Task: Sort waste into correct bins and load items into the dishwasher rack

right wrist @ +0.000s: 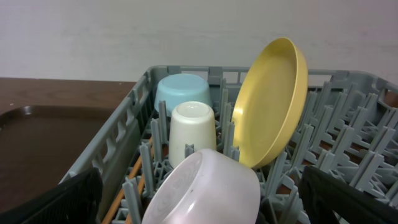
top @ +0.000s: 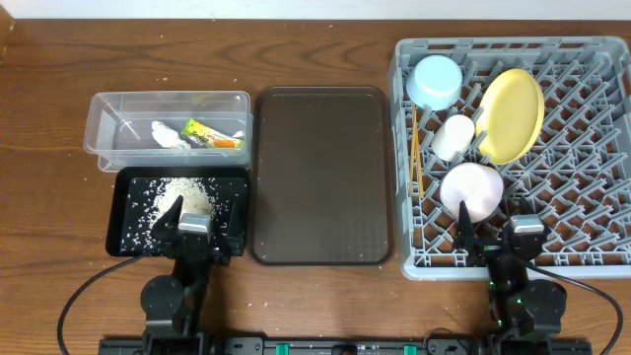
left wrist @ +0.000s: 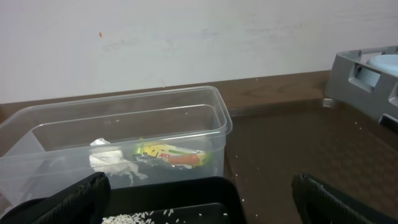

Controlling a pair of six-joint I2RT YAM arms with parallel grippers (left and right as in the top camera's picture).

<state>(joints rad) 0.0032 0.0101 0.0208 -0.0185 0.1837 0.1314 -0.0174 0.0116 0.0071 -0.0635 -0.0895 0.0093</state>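
The clear tub [top: 106, 143] holds a white tissue [top: 168, 135] and a green-and-orange wrapper [top: 212, 135]. Rice scraps [top: 182, 192] lie in the black tray [top: 123, 212]. My left gripper [top: 200, 222] hangs open over that tray's near edge, nothing between its fingers [left wrist: 78, 202]. In the grey rack [top: 592, 217] stand a light-blue bowl [top: 436, 81], a yellow plate [top: 510, 115], a white cup [top: 454, 137], a pale pink bowl [top: 471, 190] and chopsticks [top: 416, 148]. My right gripper [top: 498, 235] is open just short of the pink bowl [right wrist: 205, 190], not touching it.
A large brown serving tray [top: 320, 176] lies between the bins and the rack. The tub sits behind the black tray, almost touching it. A pale wall rises behind the table in both wrist views. Both arm bases stand at the table's front edge.
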